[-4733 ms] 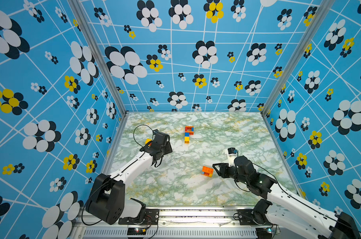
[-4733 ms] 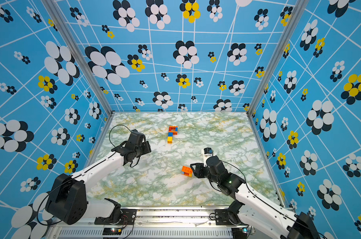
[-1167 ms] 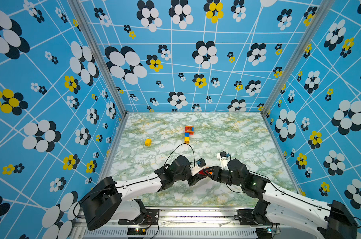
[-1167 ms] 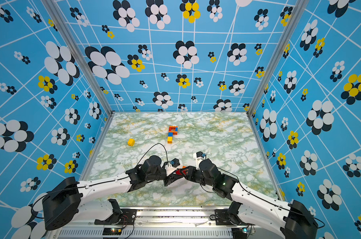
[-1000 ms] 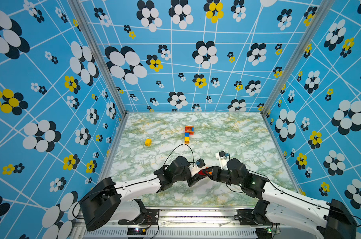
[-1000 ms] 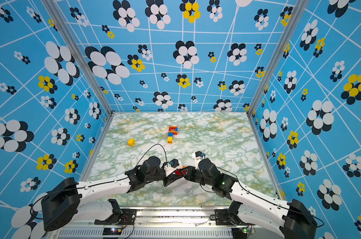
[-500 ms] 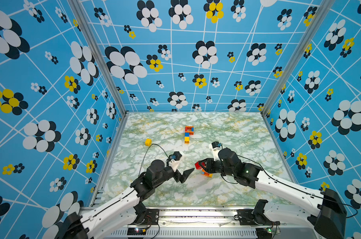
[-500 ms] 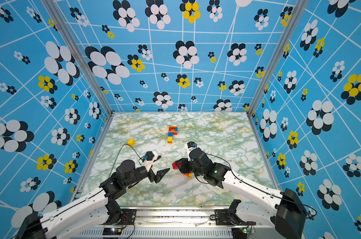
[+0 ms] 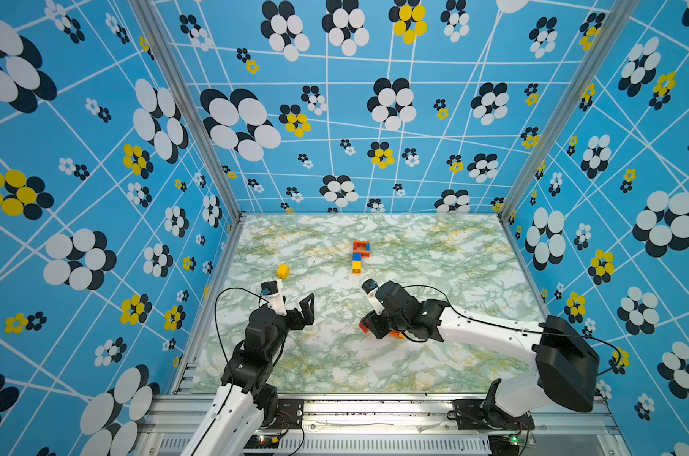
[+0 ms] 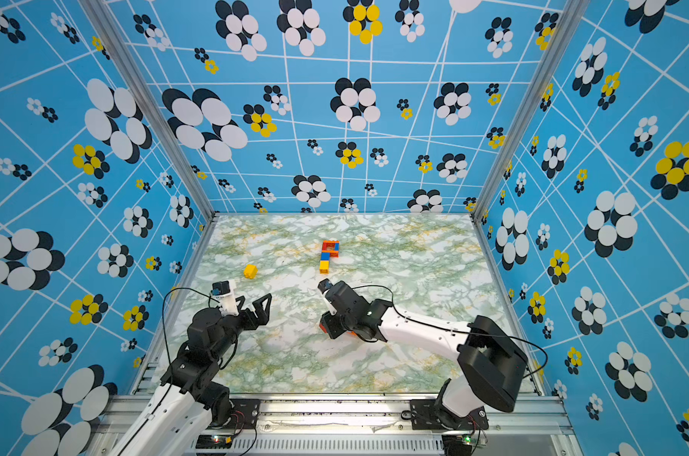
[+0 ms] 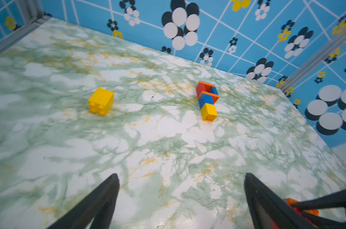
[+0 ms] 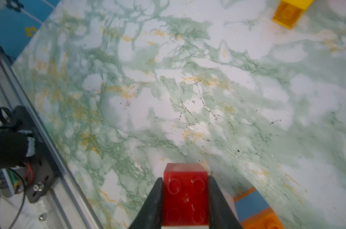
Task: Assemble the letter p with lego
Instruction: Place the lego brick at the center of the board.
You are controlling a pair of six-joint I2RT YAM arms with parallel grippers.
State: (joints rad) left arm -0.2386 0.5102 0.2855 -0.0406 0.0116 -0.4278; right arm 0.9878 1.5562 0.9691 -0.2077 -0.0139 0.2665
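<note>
1. Our right gripper [image 12: 185,177] pinches a small red two-by-two studded plastic brick [image 12: 185,192] between its black jaws, low over the green-veined marble tabletop [image 9: 433,355], near its front middle.
2. The red brick's studs face back toward the wrist. Being square, it has no long axis of its own. An orange brick [image 12: 264,220] sits just beside it, and we cannot tell whether the two are joined.
3. Our left gripper [image 11: 181,176] hangs spread wide and empty, off to the side.
4. Further out, the partly built letter of orange, red, blue and yellow bricks [image 9: 360,254] lies flat. Its long axis runs from us toward the back wall, yellow foot nearest, loop at the far end bulging to our right.
5. We judge the carry needs a firm pinch, the red brick squared to that axis before pressing, and a path clear of the loose yellow cube-shaped brick [image 9: 283,271].
</note>
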